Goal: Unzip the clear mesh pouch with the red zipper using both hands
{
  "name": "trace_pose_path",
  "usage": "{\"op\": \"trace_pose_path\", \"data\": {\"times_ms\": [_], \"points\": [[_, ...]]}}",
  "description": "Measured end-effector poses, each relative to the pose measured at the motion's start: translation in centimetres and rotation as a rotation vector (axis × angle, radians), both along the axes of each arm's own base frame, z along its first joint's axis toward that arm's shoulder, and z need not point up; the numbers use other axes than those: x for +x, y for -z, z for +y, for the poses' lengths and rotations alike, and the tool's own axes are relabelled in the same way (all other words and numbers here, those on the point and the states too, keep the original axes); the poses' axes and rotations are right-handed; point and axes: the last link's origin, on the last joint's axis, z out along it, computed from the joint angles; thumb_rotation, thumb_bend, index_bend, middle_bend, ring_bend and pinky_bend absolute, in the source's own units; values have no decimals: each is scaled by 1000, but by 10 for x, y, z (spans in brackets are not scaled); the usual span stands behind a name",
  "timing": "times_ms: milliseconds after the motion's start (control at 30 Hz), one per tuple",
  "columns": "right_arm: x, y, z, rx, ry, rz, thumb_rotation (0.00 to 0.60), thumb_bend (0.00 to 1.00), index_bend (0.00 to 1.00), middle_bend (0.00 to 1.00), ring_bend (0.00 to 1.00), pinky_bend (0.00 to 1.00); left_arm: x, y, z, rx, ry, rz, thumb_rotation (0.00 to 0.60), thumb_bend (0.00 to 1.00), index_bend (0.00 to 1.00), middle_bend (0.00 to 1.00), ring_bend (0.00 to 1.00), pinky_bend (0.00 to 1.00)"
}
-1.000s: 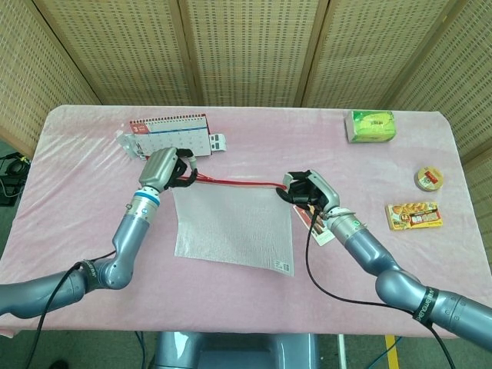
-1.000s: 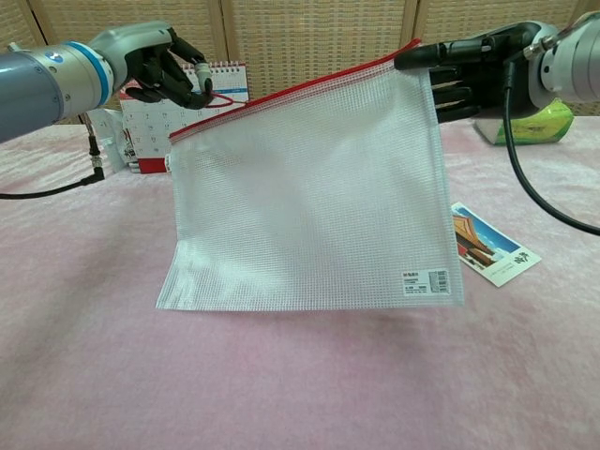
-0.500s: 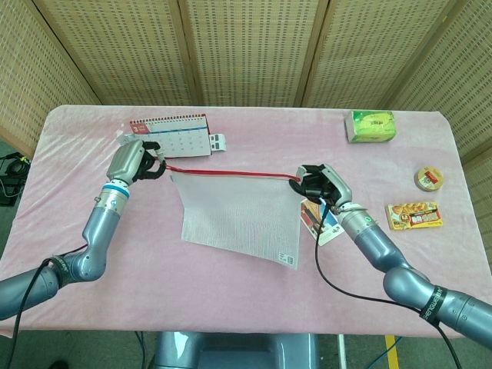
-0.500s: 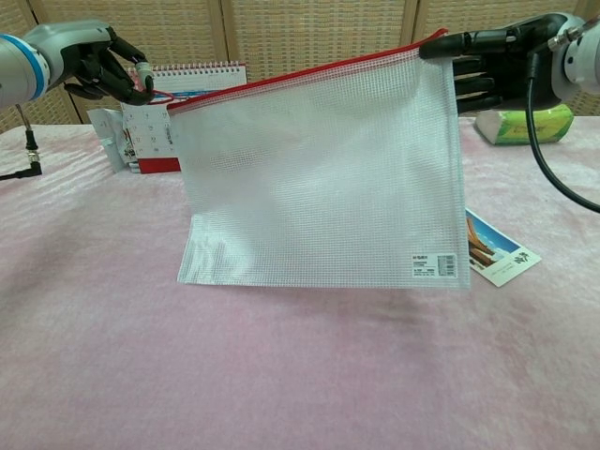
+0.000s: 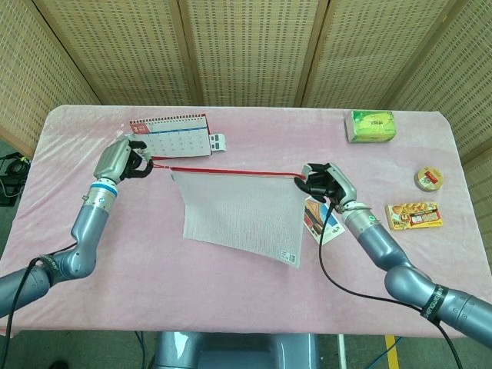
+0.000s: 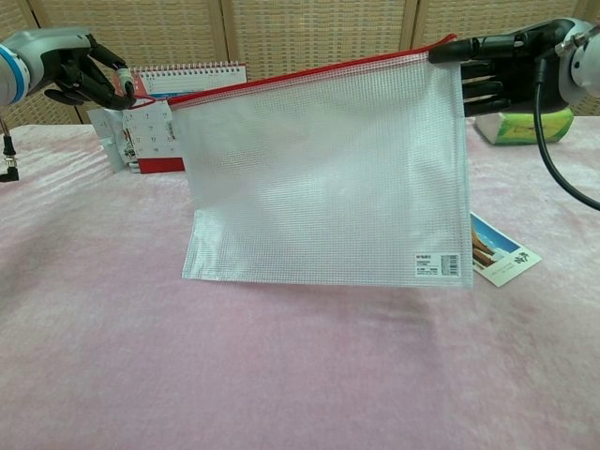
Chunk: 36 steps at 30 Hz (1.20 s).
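Note:
The clear mesh pouch [image 5: 242, 219] [image 6: 328, 178] hangs in the air above the pink table, its red zipper edge [image 5: 231, 171] [image 6: 309, 75] stretched taut along the top. My left hand [image 5: 123, 159] [image 6: 80, 75] pinches the zipper pull and its red cord at the pouch's left end. Over at the pouch's top right corner, my right hand [image 5: 323, 182] [image 6: 497, 70] grips it and holds it up. The pouch's lower edge hangs just above the cloth.
A desk calendar [image 5: 171, 135] [image 6: 155, 117] stands behind the left hand. A picture card [image 5: 319, 219] [image 6: 497, 248] lies under the right hand. A green packet [image 5: 372, 125], a small round tin [image 5: 429, 178] and a snack pack [image 5: 413, 215] sit at the right.
My left hand has pulled the zipper pull further left, away from the pouch. The right hand has shifted slightly right with the corner, and the zipper line is now stretched longer.

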Motion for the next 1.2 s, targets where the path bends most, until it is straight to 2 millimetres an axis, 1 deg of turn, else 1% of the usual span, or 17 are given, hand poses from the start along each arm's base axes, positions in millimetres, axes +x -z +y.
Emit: {"op": "trace_pose_path", "data": {"times_ms": [133,200,267,300,333,367,600,767,833,867,900,933,967,1033,1067,1133,1200], "points": [[-3,1,0,-2,7,3,600,770,728,973,960,1000,0,0,1,8,2,0,600,779,882,987,928,1000],[-5,2,1,-6,12,7,600,735,711,974,961,1000,-1,-1,1,10,2,2,600,661,812,987,928,1000],[-8,2,1,-9,14,13,600,421,493,973,961,1000,-1,-1,1,9,1,3,600,220,443,985,925,1000],[-8,3,1,-11,14,17,600,207,318,971,961,1000,-2,-2,0,8,2,2,600,95,287,981,923,1000],[-9,3,1,-13,13,23,600,92,211,969,961,1000,-2,-2,0,8,3,0,600,3,107,972,918,1000],[-10,3,1,-15,7,35,600,11,112,966,961,1000,-2,-2,0,5,5,-1,600,0,17,963,914,1000],[-18,-1,0,-74,-62,192,600,0,49,956,959,1000,-3,-6,-4,-26,33,-1,600,0,0,954,908,1000],[-28,-13,2,-154,-104,325,600,0,115,946,952,1000,-6,-18,-11,9,69,12,600,0,0,932,886,1000],[-32,-17,5,-181,-127,382,600,0,161,915,920,994,-7,-23,-15,32,86,20,600,0,0,850,810,963],[-36,-20,7,-204,-147,428,600,0,174,891,895,980,-9,-27,-18,51,98,29,600,0,0,734,707,874],[-39,-22,9,-227,-165,468,600,0,181,857,863,951,-10,-30,-21,67,109,38,600,0,0,620,601,775],[-42,-24,11,-254,-185,513,600,0,187,764,780,853,-12,-33,-24,85,120,49,600,0,0,405,393,577],[-47,-28,14,-297,-216,580,600,0,179,633,662,695,-15,-37,-29,109,136,68,600,0,0,199,193,348],[-55,-35,20,-376,-263,688,600,0,144,360,386,363,-21,-44,-39,145,159,102,600,0,0,13,11,76],[-61,-40,24,-433,-294,764,600,0,119,208,212,186,-28,-47,-49,164,171,131,600,0,0,0,0,9],[-71,-47,34,-516,-341,883,600,0,88,46,35,26,-40,-52,-67,179,176,182,600,0,0,0,0,0],[-85,-53,51,-591,-398,1029,600,0,69,1,0,0,-53,-58,-89,193,167,238,600,0,0,0,0,0]]}}
